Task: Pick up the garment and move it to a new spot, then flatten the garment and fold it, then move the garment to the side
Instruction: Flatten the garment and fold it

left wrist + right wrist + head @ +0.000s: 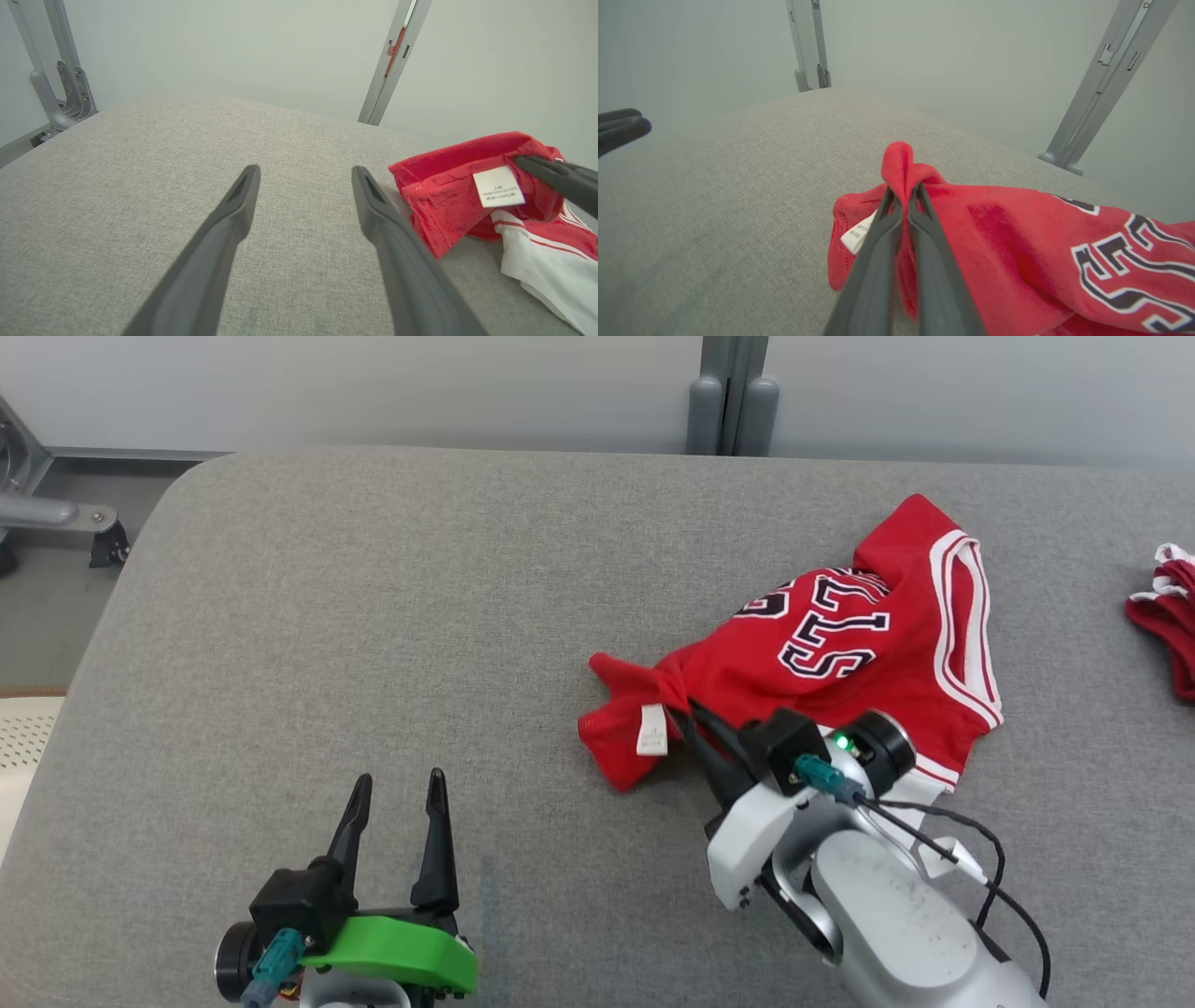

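Grey woven fabric covers the broad padded surface (373, 616), whose far left corner is rounded. Behind it runs a pale wall, with a grey metal post (733, 392) standing at the far edge. A metal frame (56, 513) sits on the floor off the surface's left side.

The garment (840, 653), red with white trim and dark, white-edged lettering, lies crumpled on the right half of the surface. The right gripper (683, 709) has its two dark fingers pressed together on a bunched fold at the garment's left end, just beside a white label (652, 728). The left gripper (400, 777) sits low at the near left, apart from the garment. Its fingers are spread wide over the grey fabric.

From the head view, a second cloth (1167, 616) in red and white is visible at the surface's right edge, well apart from the garment. The left wrist view looks at the label face on, though its print is too small to read. It also shows a white panel (537, 261) of the garment lying flat on the near side. The right wrist view looks along the closed fingers, where the pinched fold rises as a small red ridge above the fingertips. The lettering spreads away to that view's right.
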Tool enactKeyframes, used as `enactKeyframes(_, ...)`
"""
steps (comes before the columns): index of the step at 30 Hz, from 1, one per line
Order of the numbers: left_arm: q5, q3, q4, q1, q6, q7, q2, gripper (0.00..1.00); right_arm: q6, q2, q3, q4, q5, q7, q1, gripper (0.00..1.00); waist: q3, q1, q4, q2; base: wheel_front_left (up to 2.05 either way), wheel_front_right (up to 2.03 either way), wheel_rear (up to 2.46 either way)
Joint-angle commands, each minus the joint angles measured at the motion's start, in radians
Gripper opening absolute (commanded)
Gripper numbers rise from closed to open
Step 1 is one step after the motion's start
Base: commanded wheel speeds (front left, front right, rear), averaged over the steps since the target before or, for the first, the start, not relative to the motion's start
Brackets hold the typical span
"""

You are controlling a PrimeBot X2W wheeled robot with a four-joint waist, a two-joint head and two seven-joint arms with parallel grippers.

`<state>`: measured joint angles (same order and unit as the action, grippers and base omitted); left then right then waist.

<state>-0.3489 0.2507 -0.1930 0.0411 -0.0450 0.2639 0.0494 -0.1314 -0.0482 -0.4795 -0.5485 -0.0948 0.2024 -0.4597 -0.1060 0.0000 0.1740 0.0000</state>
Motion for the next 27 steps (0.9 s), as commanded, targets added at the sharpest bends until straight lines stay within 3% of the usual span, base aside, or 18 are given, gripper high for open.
enactKeyframes(1, 0.013, 0.000, 0.002, -0.009, 0.004, 0.000, 0.002, 1.00, 0.002, -0.004, -0.017, -0.026, -0.018, 0.002, 0.019, 0.00, -0.004, 0.0000, 0.005, 0.0000, 0.00, 0.00, 0.00)
enactKeyframes(9, 0.016, 0.016, -0.005, -0.007, 0.011, 0.000, 0.002, 1.00, 0.002, -0.003, -0.083, -0.131, -0.103, 0.041, 0.041, 0.00, -0.008, 0.0000, -0.002, 0.0000, 0.00, 0.00, 0.00)
enactKeyframes(10, 0.017, 0.023, -0.008, -0.004, 0.015, 0.000, 0.002, 1.00, 0.002, -0.004, -0.082, -0.133, -0.113, 0.046, 0.035, 0.10, -0.009, 0.0000, -0.006, 0.0000, 0.00, 0.00, 0.00)
enactKeyframes(11, 0.021, 0.034, -0.013, 0.001, 0.019, 0.000, 0.002, 1.00, 0.002, -0.004, -0.079, -0.133, -0.121, 0.050, 0.028, 0.42, -0.009, 0.0000, -0.011, 0.0000, 0.00, 0.00, 0.00)
enactKeyframes(12, 0.023, 0.041, -0.015, 0.007, 0.020, 0.000, 0.002, 1.00, 0.002, -0.003, -0.082, -0.133, -0.123, 0.054, 0.024, 1.00, -0.009, 0.0000, -0.016, 0.0000, 0.00, 0.00, 0.00)
enactKeyframes(19, 0.026, 0.088, -0.044, 0.035, 0.029, 0.000, 0.002, 1.00, 0.002, -0.003, -0.052, -0.107, -0.148, 0.064, 0.011, 1.00, -0.006, 0.0000, -0.067, 0.0000, 0.00, 0.00, 0.00)
enactKeyframes(27, 0.090, 0.133, -0.206, 0.104, 0.077, 0.000, 0.006, 1.00, 0.002, -0.003, 0.145, 0.088, -0.118, 0.063, 0.111, 1.00, -0.011, 0.0000, -0.139, 0.0000, 0.00, 0.00, 0.00)
